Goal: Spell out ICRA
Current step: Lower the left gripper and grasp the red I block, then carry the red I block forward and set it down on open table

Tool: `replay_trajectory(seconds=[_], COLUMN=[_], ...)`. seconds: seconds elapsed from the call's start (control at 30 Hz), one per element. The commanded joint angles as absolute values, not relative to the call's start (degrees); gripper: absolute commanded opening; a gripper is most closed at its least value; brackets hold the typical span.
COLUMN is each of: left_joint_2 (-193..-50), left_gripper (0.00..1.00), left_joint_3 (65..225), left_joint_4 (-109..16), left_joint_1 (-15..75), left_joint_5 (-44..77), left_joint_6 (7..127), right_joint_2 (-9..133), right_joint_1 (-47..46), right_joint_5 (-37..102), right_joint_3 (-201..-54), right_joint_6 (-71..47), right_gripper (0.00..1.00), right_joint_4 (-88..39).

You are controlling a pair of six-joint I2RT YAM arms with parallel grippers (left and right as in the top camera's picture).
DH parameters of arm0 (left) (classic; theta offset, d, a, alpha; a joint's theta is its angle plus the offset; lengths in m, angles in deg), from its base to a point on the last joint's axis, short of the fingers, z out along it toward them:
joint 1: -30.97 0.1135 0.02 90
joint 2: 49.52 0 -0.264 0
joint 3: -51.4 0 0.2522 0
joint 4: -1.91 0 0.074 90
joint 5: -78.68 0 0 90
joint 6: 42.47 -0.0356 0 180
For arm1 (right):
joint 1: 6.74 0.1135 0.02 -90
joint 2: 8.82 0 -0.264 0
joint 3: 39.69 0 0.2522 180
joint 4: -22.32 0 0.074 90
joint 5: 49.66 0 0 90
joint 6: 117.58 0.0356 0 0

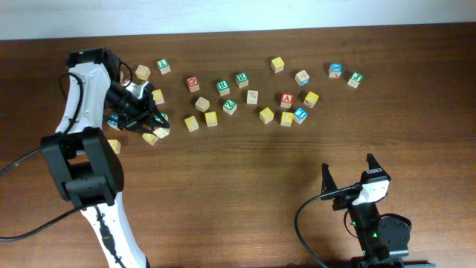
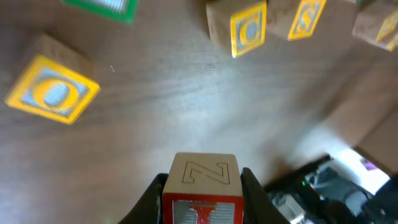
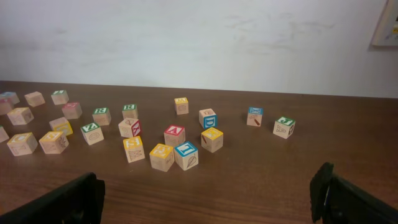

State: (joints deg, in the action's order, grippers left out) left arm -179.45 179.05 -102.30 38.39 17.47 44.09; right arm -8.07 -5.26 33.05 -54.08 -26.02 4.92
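I'm holding the I cube [image 2: 200, 177] clamped in my left end effector [image 2: 200, 205], the A cube [image 1: 286, 99] sitting well right in the overhead frame.

At least twenty-four wooden letter cubes [image 1: 253, 97] lay on the one desk [image 1: 223, 193]: twenty in the open across the upper half of the frame and four more crowded beside the left arm [image 1: 80, 97]. There were two robot arms, the right arm [image 1: 372, 216] at lower right.
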Motion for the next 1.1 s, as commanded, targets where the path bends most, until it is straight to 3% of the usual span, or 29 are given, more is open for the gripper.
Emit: replay_trajectory(seconds=[0.0, 0.27, 0.43, 0.77, 1.07], left_joint_2=[-178.7, -165.4, -153.5, -152.7, -152.8], left_gripper=[0.15, 0.15, 0.16, 0.15, 0.14], left_joint_3=[180.0, 178.7, 165.9, 140.0, 131.2], left_joint_4=[-105.8, -108.6, -107.9, -71.9, -58.5], left_joint_1=[38.5, 38.7, 36.3, 27.5, 15.3], left_joint_5=[19.4, 19.3, 19.4, 18.6, -5.7], left_joint_6=[40.5, 39.3, 39.3, 55.1, 63.7], right_joint_2=[-8.4, -8.4, -8.4, -8.4, -8.4], right_joint_1=[-5.2, -5.2, -5.2, -5.2, -5.2], right_joint_5=[33.5, 33.5, 33.5, 33.5, 33.5], right_joint_3=[-53.8, -53.8, -53.8, -53.8, -53.8], right_joint_6=[-25.4, -25.4, -25.4, -25.4, -25.4], right_gripper=[0.98, 0.98, 0.98, 0.98, 0.98], right_joint_4=[4.5, 4.5, 4.5, 4.5, 4.5])
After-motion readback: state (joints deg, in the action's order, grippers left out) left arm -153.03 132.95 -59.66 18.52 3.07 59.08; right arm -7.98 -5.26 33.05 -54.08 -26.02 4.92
